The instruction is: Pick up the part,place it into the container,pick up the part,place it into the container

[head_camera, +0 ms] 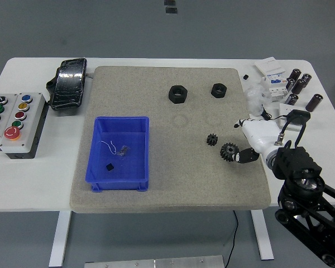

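The task looks barely begun: the blue plastic container (118, 153), sitting at the left of the grey felt mat (167, 184) on the white worktop (301, 173), holds only a few tiny bits, namely a small black piece and what seems to be thin wire, and none of the larger parts. Four black parts lie on the mat: two hexagonal nuts (178, 93) at the far side and two small toothed gears (213, 139) nearer, right of the container. The robot's right hand (250, 149), white with dark fingertips, reaches in beside the larger black gear (230, 151), a dark fingertip just touching or nearly touching it; whether it grips the gear cannot be told. Both placements appear to remain. The left hand is out of view
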